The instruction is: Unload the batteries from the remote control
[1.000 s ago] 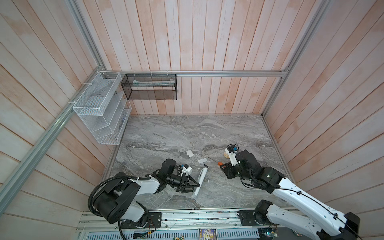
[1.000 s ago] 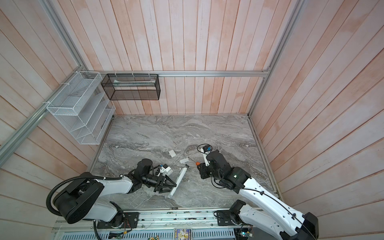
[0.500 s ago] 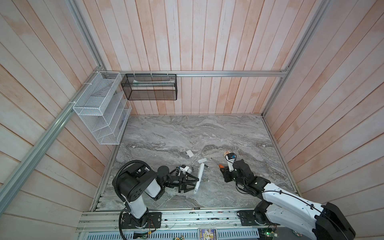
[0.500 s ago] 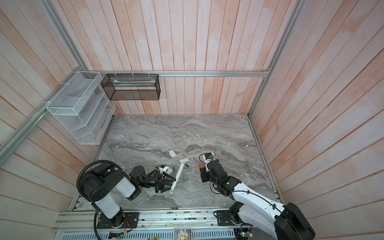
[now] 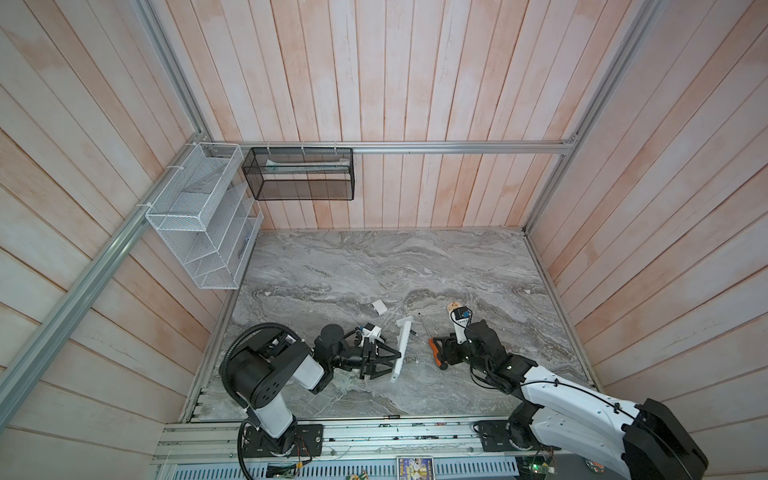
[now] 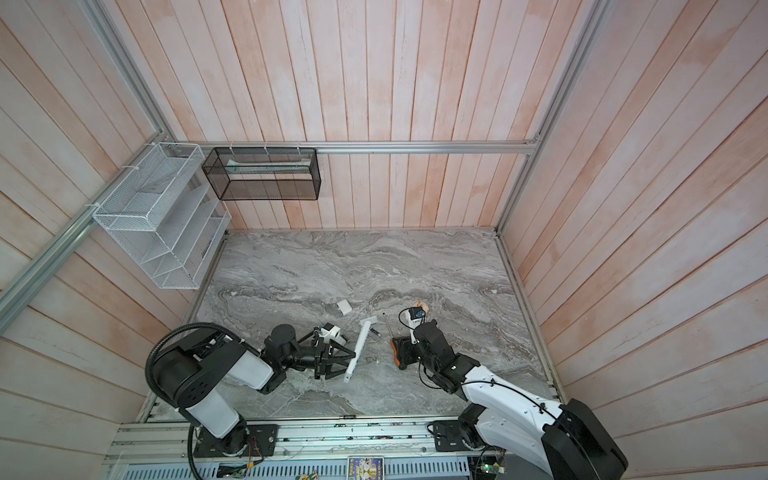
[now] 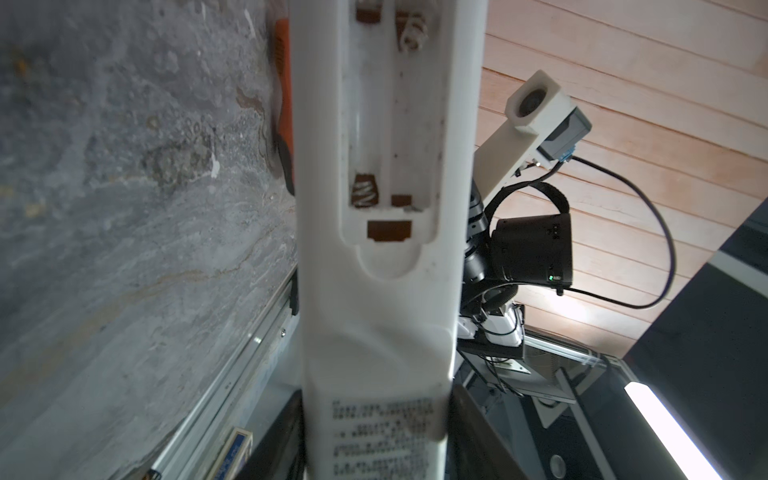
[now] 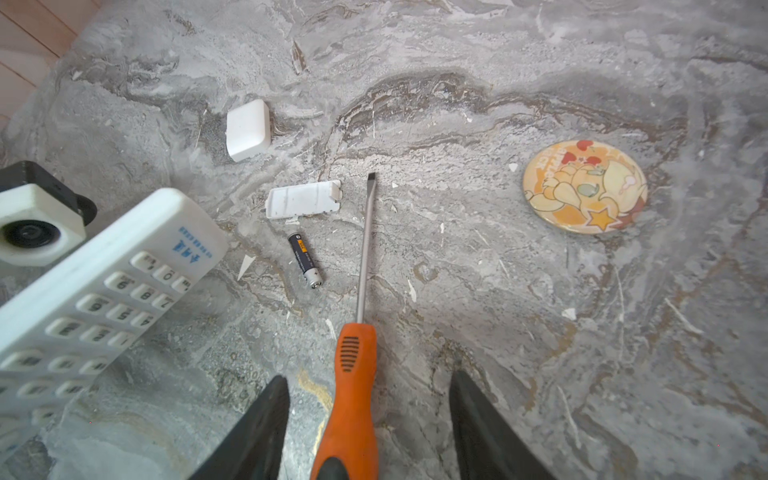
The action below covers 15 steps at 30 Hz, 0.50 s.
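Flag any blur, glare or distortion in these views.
Left wrist: the remote control fills the frame, its printed label soft from closeness, the battery bay sharper; a light strip behind it blows out. Right wrist: evenly lit, the battery and screwdriver crisp. Both top views: wide-angle, wall planks fan outward, things on the table tiny.

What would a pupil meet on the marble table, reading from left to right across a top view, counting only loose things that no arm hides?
small white cover → battery → screwdriver
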### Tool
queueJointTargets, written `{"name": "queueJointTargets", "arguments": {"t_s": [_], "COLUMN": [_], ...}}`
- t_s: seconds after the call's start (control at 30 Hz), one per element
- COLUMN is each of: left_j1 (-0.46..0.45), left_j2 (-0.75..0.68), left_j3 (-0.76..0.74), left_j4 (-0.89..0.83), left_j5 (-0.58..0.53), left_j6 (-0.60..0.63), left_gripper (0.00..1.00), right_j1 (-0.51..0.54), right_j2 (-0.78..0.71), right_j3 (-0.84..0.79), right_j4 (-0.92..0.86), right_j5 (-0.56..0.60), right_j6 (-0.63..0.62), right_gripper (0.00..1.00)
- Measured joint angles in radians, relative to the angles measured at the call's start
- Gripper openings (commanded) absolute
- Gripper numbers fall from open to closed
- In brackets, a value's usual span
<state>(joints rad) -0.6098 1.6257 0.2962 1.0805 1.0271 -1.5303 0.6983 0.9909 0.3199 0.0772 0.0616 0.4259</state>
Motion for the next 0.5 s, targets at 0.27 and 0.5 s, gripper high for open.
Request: {"name": "queueJointTargets", "arguments": {"t_s": [0.27,0.5], "left_j1": [-0.021,-0.163], "left_j2": [-0.190,-0.093], "left_j3": [0.336,0.369], "left_j4": [-0.937,-1.238], "left_j5": [-0.237,-0.500], "left_j6": [0.632,0.885], "left_gripper": [0.39,0.38], "right_j1": [-0.001,-0.020], "right_j2": [-0.055,-0.091], "right_j3": [0.062,0.201], "right_j4": [-0.056,-0.150], "right_j5": [-0.008,-0.006], "right_j6": [0.013,0.010], "right_gripper": [0.67,0.73]}}
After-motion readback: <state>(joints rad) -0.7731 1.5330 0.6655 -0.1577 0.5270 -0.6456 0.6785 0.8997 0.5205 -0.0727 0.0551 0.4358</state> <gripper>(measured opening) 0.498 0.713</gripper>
